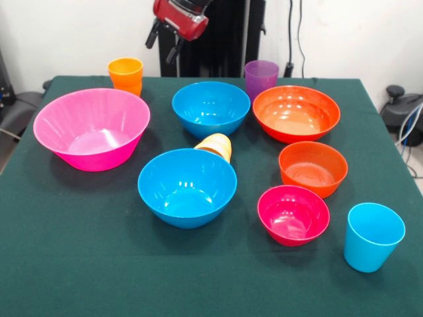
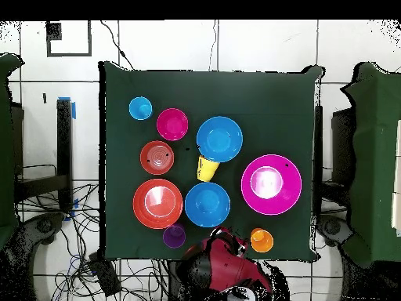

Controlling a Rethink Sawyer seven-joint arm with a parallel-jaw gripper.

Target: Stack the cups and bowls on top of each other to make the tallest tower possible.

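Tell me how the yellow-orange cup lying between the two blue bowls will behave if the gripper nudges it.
The yellow-orange cup lies on its side, so it will probably roll, curving because it tapers. It looks like thin plastic, likely light and quick to skid on the green table. Wedged close between the blue bowls, it may bump one almost at once.

No readable text, label, brand or number anywhere I look: none on cups (image 1: 373, 236), none on bowls (image 1: 92, 128), none on desk (image 1: 79, 264).

front view low across table (image 1: 59, 264), overhead straight down
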